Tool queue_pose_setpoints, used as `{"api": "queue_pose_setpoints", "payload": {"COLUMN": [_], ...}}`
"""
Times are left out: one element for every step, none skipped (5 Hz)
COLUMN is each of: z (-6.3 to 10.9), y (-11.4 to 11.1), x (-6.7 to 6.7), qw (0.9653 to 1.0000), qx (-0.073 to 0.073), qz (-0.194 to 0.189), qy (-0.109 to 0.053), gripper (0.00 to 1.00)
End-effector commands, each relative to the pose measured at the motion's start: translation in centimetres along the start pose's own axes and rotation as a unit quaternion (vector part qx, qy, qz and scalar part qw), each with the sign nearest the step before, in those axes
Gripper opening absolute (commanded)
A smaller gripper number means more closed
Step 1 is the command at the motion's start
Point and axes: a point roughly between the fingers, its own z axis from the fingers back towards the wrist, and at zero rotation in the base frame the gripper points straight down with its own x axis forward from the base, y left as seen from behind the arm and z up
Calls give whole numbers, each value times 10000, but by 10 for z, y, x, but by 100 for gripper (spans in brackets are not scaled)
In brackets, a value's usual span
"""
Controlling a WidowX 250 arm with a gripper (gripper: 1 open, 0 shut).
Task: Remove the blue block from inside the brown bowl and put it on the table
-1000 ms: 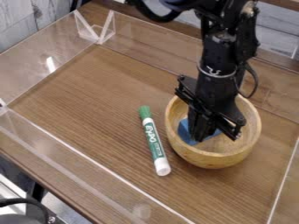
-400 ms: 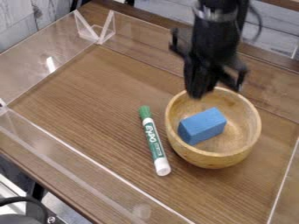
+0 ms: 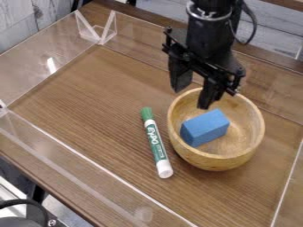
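- The blue block [image 3: 205, 127] is a solid mid-blue, with 1 face a shade lighter than the others.
- The brown bowl [image 3: 240, 152] is light tan wood, paler than the surface under it, with faint grain.
- The table [image 3: 95, 97] is a warmer mid-brown with fine darker streaks running along it (glossy pale reflections in places).
- The marker [image 3: 155, 142] has a green cap, a white barrel and white lettering on a green label.
- The gripper [image 3: 198, 87] is black all over.
- The acrylic walls [image 3: 71, 173] are clear, with whitish edges.
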Motion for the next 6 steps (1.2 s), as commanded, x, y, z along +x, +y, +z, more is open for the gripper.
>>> {"api": "queue_pose_setpoints", "payload": {"z": [6, -1, -9, -17, -25, -33], "y": [-4, -7, -11, -14, -16, -19], "x": [3, 4, 5, 6, 6, 6], "qw": [9995, 9995, 9995, 9993, 9993, 9991], "qx": [26, -3, -33, -60, -82, -103], "qz": [-35, -55, -78, -95, -113, -117], "qy": [-321, -316, -316, -347, -361, -393], "gripper": [100, 100, 100, 100, 100, 100]}}
